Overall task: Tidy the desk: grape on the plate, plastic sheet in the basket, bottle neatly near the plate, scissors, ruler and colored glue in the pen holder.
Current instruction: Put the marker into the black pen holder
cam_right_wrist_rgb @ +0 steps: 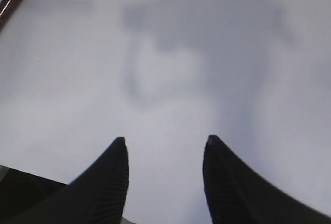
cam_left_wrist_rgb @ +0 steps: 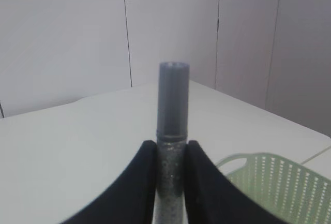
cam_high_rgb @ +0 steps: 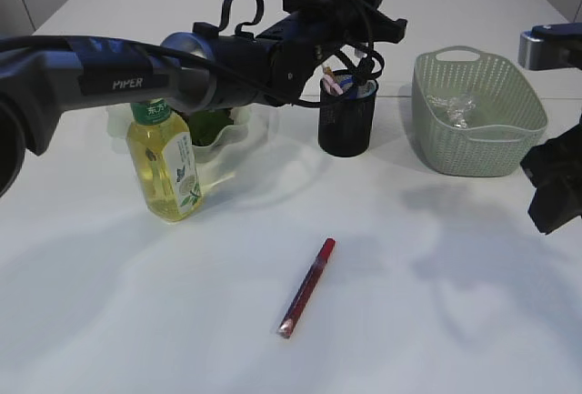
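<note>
- White counter (cam_high_rgb: 409, 321) under white wall panels carries every item.
- We see the left end effector (cam_left_wrist_rgb: 171, 151) pinching a silver glitter glue tube (cam_left_wrist_rgb: 172, 131) upright, above the black pen holder (cam_high_rgb: 346, 126).
- Risk: we judge that a release off the holder's centre could send the tube onto the rim or tip the holder, which already contains items.
- Right end effector (cam_right_wrist_rgb: 164, 146) stands spread and empty over bare counter.
- Red glue pen (cam_high_rgb: 307, 299) lies mid-counter, not yet stowed; it could roll if nudged.
- Legible: "PIPER" on the left arm (cam_high_rgb: 127, 80). Bottle (cam_high_rgb: 165, 165) label characters are unreadable.
</note>
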Controlling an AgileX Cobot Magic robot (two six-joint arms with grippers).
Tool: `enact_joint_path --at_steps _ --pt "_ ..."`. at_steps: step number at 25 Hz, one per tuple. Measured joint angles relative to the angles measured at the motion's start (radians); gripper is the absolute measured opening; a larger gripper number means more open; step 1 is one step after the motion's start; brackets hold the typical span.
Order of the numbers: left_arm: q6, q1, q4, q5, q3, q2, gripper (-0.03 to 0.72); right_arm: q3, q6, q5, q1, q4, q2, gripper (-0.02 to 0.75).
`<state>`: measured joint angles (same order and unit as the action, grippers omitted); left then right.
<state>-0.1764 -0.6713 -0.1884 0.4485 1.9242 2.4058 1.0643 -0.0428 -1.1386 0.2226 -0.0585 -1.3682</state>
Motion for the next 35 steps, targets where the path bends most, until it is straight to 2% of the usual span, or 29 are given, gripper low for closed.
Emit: enact_joint_path --at_steps 19,27,35 --pt "-0.01 0.032 0.002 0.061 0.002 0.046 0.137 0.0 -0.002 0.004 0.0 0.0 0.0 0.382" --pt "-0.01 0.034 0.002 0.066 0.002 0.062 0.238 0.0 -0.002 0.004 0.0 0.0 0.0 0.382" --pt "-0.002 0.034 0.004 0.051 0.002 0.058 0.254 0.0 -0.003 0.004 0.0 0.0 0.0 0.382"
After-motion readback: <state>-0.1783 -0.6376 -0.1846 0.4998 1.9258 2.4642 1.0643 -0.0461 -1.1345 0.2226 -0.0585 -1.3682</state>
